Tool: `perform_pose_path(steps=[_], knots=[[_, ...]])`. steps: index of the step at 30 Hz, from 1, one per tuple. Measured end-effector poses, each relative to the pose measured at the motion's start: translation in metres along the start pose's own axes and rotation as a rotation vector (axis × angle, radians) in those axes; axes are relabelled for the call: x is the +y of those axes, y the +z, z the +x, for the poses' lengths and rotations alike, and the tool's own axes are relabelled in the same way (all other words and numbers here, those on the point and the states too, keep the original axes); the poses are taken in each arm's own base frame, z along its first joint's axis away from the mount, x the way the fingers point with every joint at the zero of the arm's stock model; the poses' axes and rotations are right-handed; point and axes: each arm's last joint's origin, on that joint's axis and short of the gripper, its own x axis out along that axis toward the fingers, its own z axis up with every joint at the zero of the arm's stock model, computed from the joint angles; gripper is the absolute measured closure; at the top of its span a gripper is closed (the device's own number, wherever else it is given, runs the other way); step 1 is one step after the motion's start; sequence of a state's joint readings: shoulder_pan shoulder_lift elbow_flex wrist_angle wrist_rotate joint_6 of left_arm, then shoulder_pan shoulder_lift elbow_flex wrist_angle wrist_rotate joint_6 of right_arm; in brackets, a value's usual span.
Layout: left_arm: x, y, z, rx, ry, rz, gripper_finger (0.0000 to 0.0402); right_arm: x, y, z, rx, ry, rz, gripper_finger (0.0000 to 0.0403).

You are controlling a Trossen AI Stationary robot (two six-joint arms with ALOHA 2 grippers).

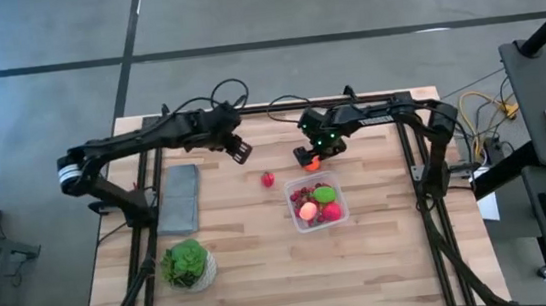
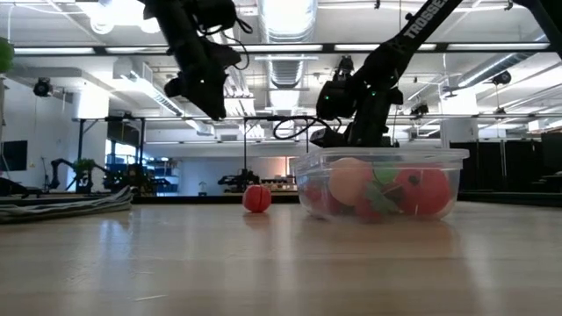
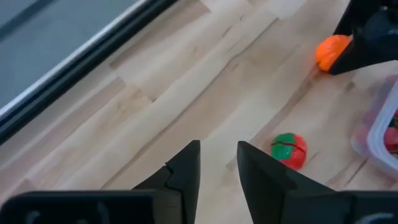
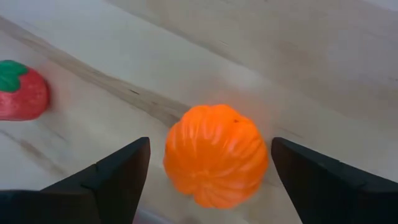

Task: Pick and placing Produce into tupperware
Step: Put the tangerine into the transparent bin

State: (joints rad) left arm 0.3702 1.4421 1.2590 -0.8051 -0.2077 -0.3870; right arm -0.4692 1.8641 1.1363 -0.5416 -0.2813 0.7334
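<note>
We are looking across the pale wood-grain desk [image 2: 281, 263]. Nearest sits the clear, round-cornered tupperware [image 2: 379, 183], already holding smooth peach, red and green produce. Beside it, apart on the bare wood, lies a small red strawberry [image 2: 257, 198] with a green cap. Just behind the box, our right hand [image 4: 210, 168] is straddling a ribbed, glossy orange pumpkin [image 4: 216, 155], fingers spread wide on either side and not touching it. We judge this the pick step: the next move calls for closing squarely on that rounded, slippery shape, lifting it over the rim. Farther off, our left hand [image 3: 217, 165] is hanging above the desk, fingers only narrowly apart, holding nothing, the strawberry lying ahead of it.
</note>
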Motion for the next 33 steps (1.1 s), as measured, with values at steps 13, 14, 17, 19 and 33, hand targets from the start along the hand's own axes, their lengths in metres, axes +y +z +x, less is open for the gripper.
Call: perform_pose_path(steps=[13,14,17,19,33], knots=[[0.003,-0.014,0.012,0.001,0.008,0.0,0.031,0.006,0.001,0.0,0.005,-0.107,0.026,0.008],[0.003,-0.014,0.013,0.005,0.01,0.001,0.031,0.005,0.001,0.0,0.008,-0.112,0.026,0.0084],[0.003,-0.015,0.016,0.014,0.013,0.005,0.031,0.005,-0.002,0.001,0.02,-0.122,0.024,0.0101],[0.003,-0.018,0.019,0.03,0.016,0.013,0.031,0.005,-0.004,0.002,0.034,-0.122,0.025,0.0115],[-0.001,-0.032,0.028,0.085,-0.006,0.04,0.031,0.013,-0.002,-0.006,0.018,-0.104,-0.006,0.0163]])
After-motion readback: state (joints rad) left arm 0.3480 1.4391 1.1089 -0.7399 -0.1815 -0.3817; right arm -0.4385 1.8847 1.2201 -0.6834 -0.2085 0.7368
